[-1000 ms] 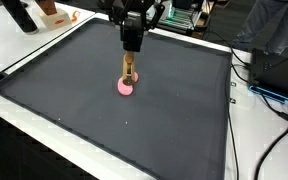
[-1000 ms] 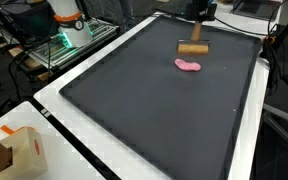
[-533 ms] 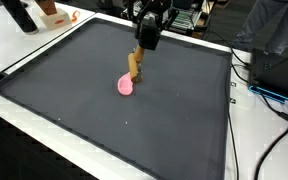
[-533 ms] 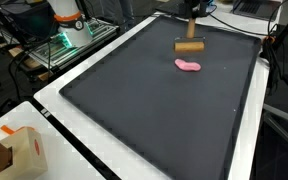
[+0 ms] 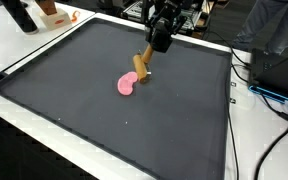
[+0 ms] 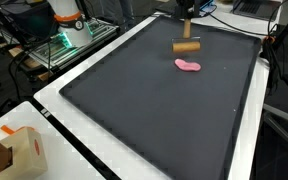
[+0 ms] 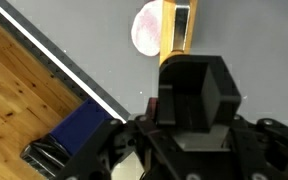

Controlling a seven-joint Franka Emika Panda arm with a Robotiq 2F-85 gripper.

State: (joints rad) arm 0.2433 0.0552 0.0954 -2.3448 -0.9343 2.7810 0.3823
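My gripper is shut on the thin handle of a wooden tool, which hangs tilted with its block head just over the black mat. A flat pink piece lies on the mat beside and slightly in front of the head. In an exterior view the gripper is near the mat's far edge, with the tool's head just behind the pink piece. The wrist view shows the wooden tool next to the pale pink piece. The gripper's dark body hides the jaws there.
The mat lies on a white table. A cardboard box stands at one corner. Lit electronics and cables lie beside the mat. A dark case sits off the mat's edge.
My gripper has moved away from above the pink piece to the side, carrying the wooden tool. The tool has gone from upright to tilted. The pink piece has not moved.
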